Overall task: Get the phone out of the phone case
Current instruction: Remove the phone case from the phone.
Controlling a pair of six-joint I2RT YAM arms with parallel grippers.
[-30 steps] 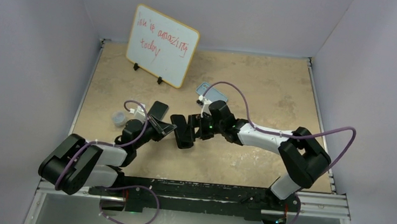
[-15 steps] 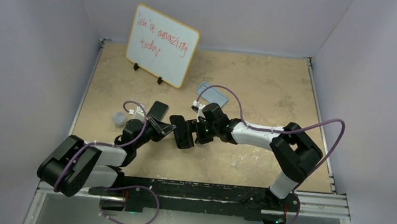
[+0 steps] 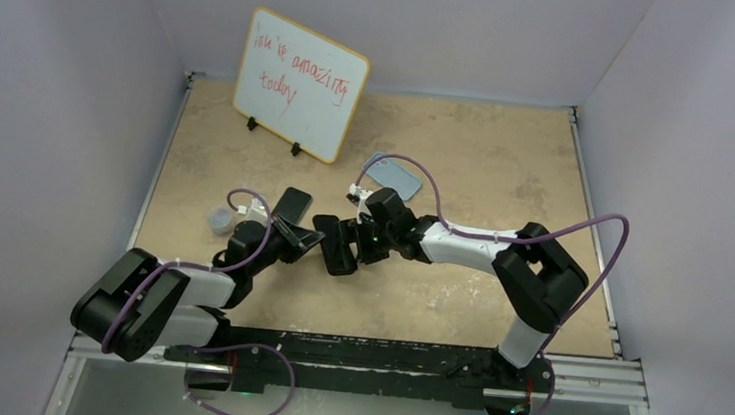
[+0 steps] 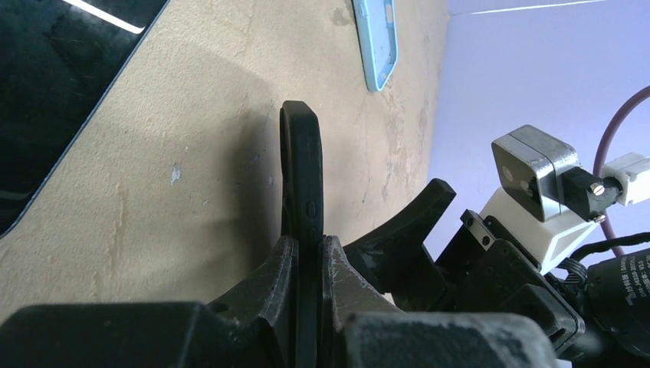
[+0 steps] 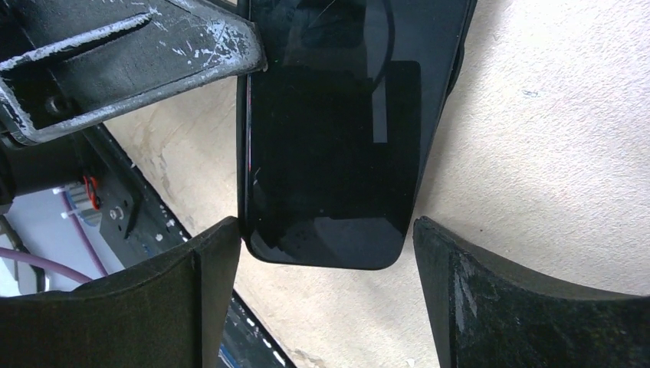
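My left gripper (image 4: 309, 241) is shut on the edge of a black phone (image 4: 301, 169) and holds it tilted above the table; in the top view the phone (image 3: 339, 255) sits between both grippers. My right gripper (image 5: 326, 234) is open, its jaws standing either side of the phone's glossy end (image 5: 337, 130), the left finger touching its corner. I cannot tell whether a dark case wraps this phone. A light blue phone case (image 3: 393, 178) lies flat on the table behind the right wrist, also in the left wrist view (image 4: 377, 42).
A whiteboard (image 3: 299, 86) with red writing stands at the back left. A small clear cup (image 3: 221, 220) sits left of the left gripper. A flat glossy black slab (image 3: 293, 204) lies by the left gripper. Lavender walls enclose the table.
My right arm has come down, bringing its open jaws around the phone's end and uncovering more of the blue case. The left gripper has kept its hold.
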